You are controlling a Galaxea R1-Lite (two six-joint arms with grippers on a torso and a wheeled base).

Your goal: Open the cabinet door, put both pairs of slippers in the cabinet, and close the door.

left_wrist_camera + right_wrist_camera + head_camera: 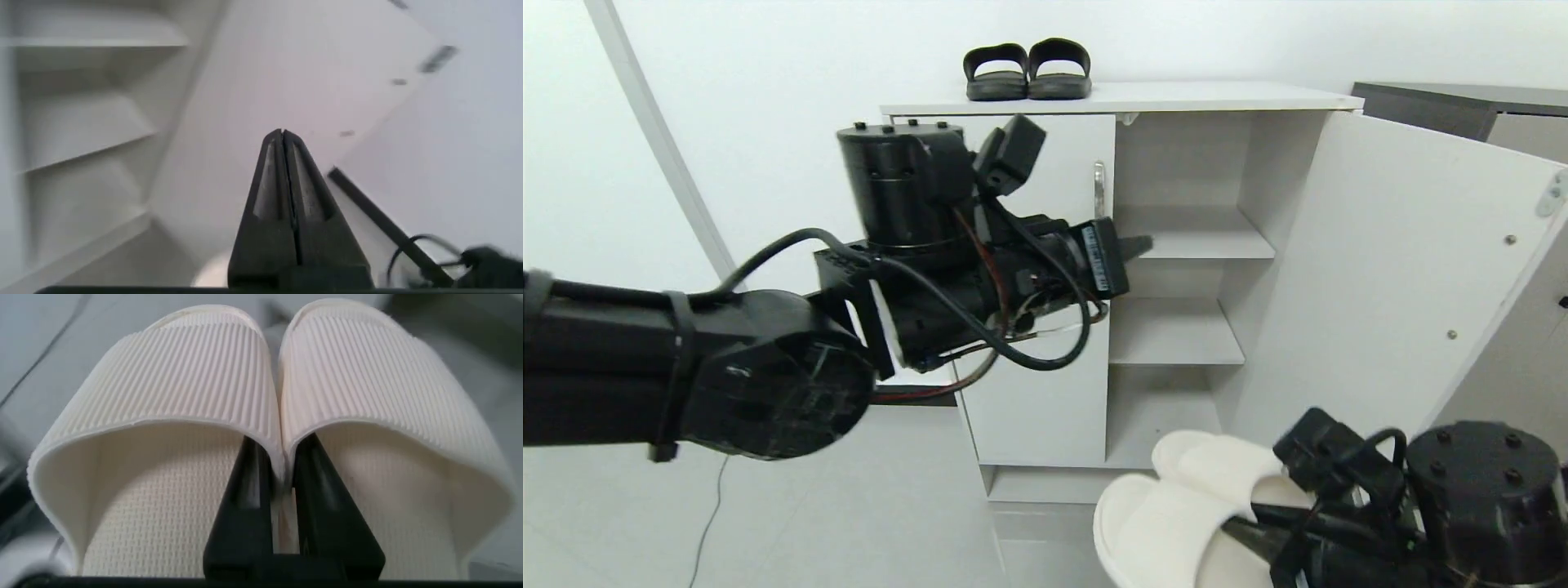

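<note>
The white cabinet (1307,100) has its right door (1380,286) swung open, showing bare shelves (1176,335); its left door (1045,392) is shut. A black pair of slippers (1027,70) rests on the cabinet top. My right gripper (1241,527), low at the front right, is shut on the white pair of slippers (1176,506), pinching their inner straps (278,433) together. My left gripper (1137,243) is raised at the edge of the open compartment by the upper shelf, its fingers (265,184) shut with nothing between them.
A grey cabinet (1462,106) stands behind the open door at the right. Pale floor (849,523) lies in front of the cabinet, with a thin cable (709,514) trailing at the left. A white wall is behind.
</note>
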